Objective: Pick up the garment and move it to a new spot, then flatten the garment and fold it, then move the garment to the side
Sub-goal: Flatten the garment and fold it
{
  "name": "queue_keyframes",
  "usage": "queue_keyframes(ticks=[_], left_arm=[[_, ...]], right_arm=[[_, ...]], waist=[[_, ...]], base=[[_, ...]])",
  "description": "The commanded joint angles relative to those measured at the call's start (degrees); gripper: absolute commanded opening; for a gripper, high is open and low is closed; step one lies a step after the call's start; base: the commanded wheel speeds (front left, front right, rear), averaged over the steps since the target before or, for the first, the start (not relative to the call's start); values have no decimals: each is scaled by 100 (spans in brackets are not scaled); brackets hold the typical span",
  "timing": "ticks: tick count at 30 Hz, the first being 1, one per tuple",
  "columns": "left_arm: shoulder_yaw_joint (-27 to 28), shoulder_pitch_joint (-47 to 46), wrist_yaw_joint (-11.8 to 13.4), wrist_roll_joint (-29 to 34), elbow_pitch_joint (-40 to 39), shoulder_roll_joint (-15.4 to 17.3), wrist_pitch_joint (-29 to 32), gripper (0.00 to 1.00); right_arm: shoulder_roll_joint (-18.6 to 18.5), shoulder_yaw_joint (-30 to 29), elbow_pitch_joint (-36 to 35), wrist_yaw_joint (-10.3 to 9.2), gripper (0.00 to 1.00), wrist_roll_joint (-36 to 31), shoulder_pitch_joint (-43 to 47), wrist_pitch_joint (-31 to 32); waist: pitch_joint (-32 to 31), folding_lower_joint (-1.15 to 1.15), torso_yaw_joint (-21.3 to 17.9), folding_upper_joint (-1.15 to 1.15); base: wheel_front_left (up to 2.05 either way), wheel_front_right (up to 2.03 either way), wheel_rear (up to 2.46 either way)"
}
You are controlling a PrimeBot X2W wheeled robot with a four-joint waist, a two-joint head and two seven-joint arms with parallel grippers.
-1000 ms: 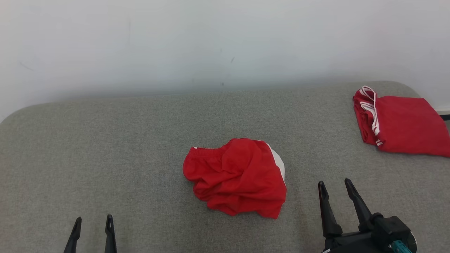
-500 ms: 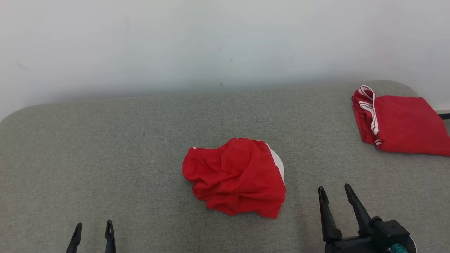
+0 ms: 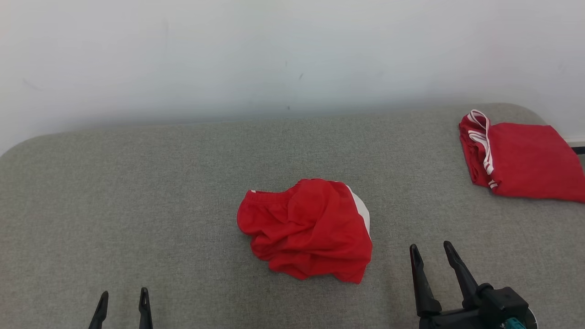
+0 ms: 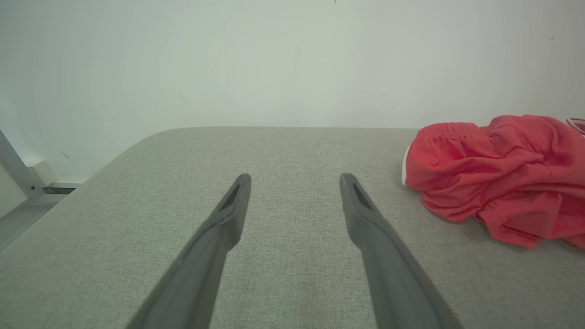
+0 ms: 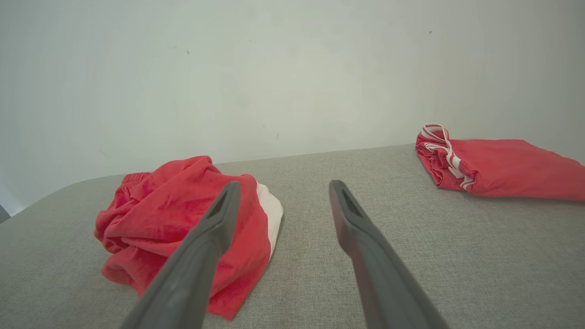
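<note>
Head view showed the left gripper (image 3: 124, 292) low at the left, its two dark fingers set a moderate gap apart and roughly parallel, holding nothing and touching no cloth. In the left wrist view those fingers ran out over bare grey padded table (image 3: 137, 192), with nothing between them; whether the tips rested on the padding could not be told. To the right of it, well apart, the red garment (image 3: 308, 228) lay in a crumpled heap near the middle of the table, closer to the near edge than to the pale wall (image 3: 274, 55) behind. The heap was somewhat wider than deep, its long axis slanting from the far left to the near right. Its gathered elastic waistband sat at the left end, facing the robot's left, and a white panel showed along the far right edge, while the loose folds bunched toward the near left. Further right, near the garment's near right corner but clear of it, the right gripper (image 3: 430, 245) had its fingers parted to a moderate gap, a little spread at the tips, and empty. In the right wrist view its left-hand finger overlapped the heap only by line of sight. At the far right, by the table's rounded corner, a second red garment (image 3: 521, 160) with white stripes lay folded flat, well apart from both grippers.
</note>
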Motion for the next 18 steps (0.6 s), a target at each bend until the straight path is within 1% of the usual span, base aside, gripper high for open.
queue_keyframes(ticks=[1, 18], left_arm=[[1, 49, 34, -10, 16, -12, -19, 100], [-66, 44, 120, -64, 46, -13, -19, 100]], right_arm=[[8, 15, 10, -15, 100, 47, 69, 1], [8, 53, 63, -15, 100, 53, 50, 2]], waist=[[0, 0, 2, 0], [-13, 0, 12, 0]], base=[[0, 0, 0], [0, 0, 0]])
